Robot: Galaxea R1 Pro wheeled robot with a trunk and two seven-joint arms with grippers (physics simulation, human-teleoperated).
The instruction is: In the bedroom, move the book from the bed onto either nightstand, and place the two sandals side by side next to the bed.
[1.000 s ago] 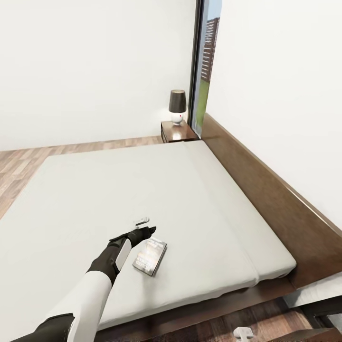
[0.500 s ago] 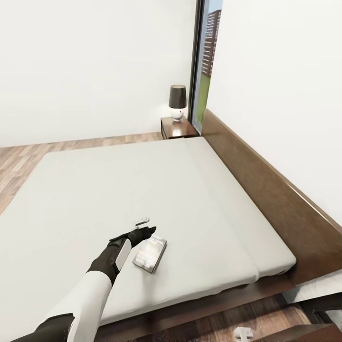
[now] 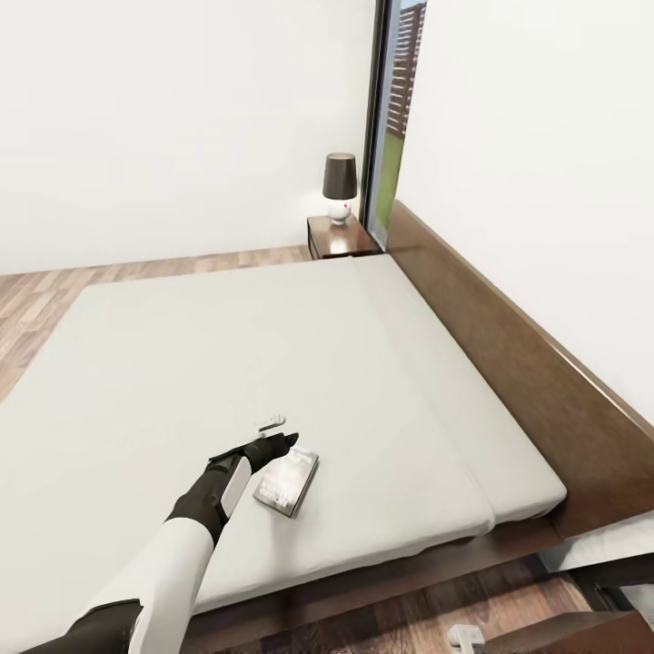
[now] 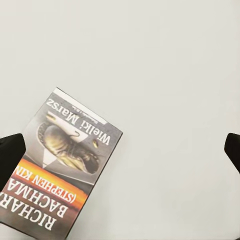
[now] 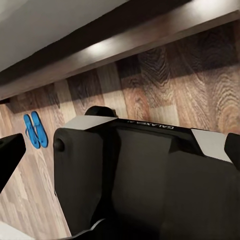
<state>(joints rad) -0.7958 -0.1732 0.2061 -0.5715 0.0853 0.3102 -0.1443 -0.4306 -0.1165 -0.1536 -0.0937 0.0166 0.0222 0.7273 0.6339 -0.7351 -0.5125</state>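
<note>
Grey mattress of bed [image 3: 381, 363] carries book [image 3: 287, 481] flat near long side edge. Left gripper [image 3: 277, 434] hovers over mattress just beside book, fingers [image 4: 10, 152] spread wide, holding nothing. Nightstand [image 3: 338, 237] far off beside headboard. Two sandals [image 5: 35, 130] side by side on plank floor by bed frame. Right gripper: fingers wide apart.

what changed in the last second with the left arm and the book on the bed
Mostly the camera: the whole head view shifted, so the nightstand and lamp sit higher in frame. The book appears slightly turned and nearer the left gripper, though that may be the view's shift. Nothing was grasped: the left gripper stays open over the bed, one fingertip beside the book. The book still lies flat.
</note>
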